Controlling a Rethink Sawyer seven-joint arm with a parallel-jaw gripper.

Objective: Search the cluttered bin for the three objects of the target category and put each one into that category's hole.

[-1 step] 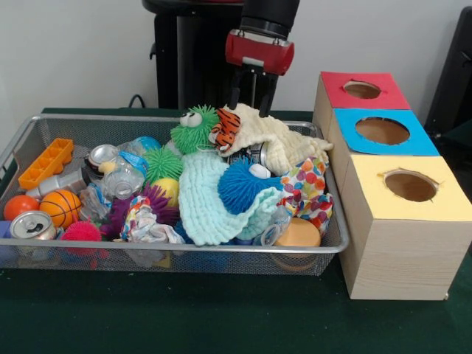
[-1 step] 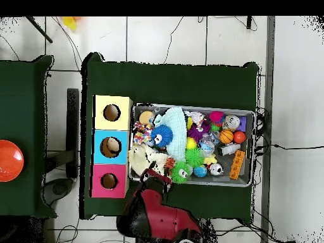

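My gripper (image 1: 251, 105) hangs open over the bin's back edge, fingertips just at the top of a cream cloth (image 1: 286, 140) with a tiger toy (image 1: 225, 127) on its left corner. Nothing sits between the fingers. In the overhead view the gripper (image 2: 154, 174) is at the bin's lower left corner. The wire bin (image 1: 184, 251) is packed: a light-blue knitted cloth (image 1: 210, 206), a blue spiky ball (image 1: 237, 184), a green spiky creature (image 1: 193, 129), a dotted colourful cloth (image 1: 311, 188). Three wooden boxes with round holes stand beside it: red (image 1: 387, 92), blue (image 1: 346, 122), yellow (image 1: 450, 195).
The bin's left half holds a small basketball (image 1: 61, 207), an orange ball (image 1: 18, 206), a drink can (image 1: 31, 225), an orange tray (image 1: 46, 163), pink (image 1: 81, 231), purple (image 1: 125, 210) and green (image 1: 162, 164) spiky balls, and crumpled plastic. Green cloth covers the table (image 1: 184, 317).
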